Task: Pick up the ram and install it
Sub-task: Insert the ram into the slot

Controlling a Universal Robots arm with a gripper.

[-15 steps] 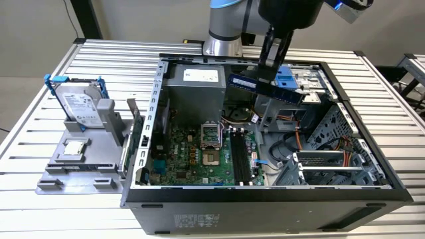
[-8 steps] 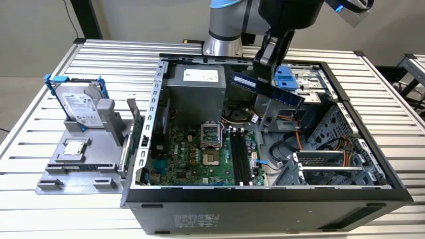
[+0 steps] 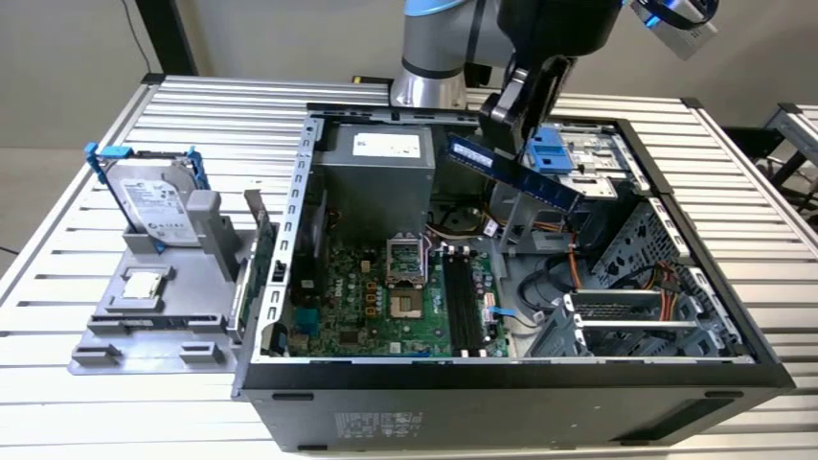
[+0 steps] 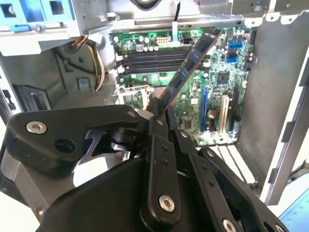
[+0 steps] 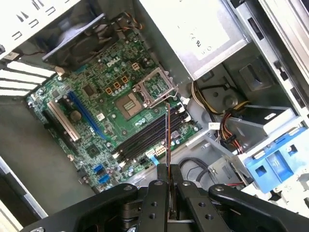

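The end effector (image 3: 504, 146) hangs over the open computer case (image 3: 511, 388), its black fingers closed narrowly on the middle of the ram (image 3: 534, 184), which it holds in the air above the case's interior, tilted, with one end sloping down toward the exterior view's right. In both wrist views the blue stick juts out from between the fingertips: in the second wrist view the ram (image 4: 190, 65) shows its flat face with dark chips, and in the first wrist view the ram (image 5: 168, 135) shows as a thin edge. It is clear of the green motherboard (image 3: 364, 302) lying on the case floor, and the row of black slots (image 3: 466, 307) beside the CPU socket (image 3: 406, 278) holds no stick. The case rests on a slatted metal worktop (image 3: 115, 422). Toward the exterior view's left, a grey stand (image 3: 153, 331) carries a silver hard drive (image 3: 153, 201) with blue brackets, standing upright, and a small square CPU chip (image 3: 144, 285) lying flat below it
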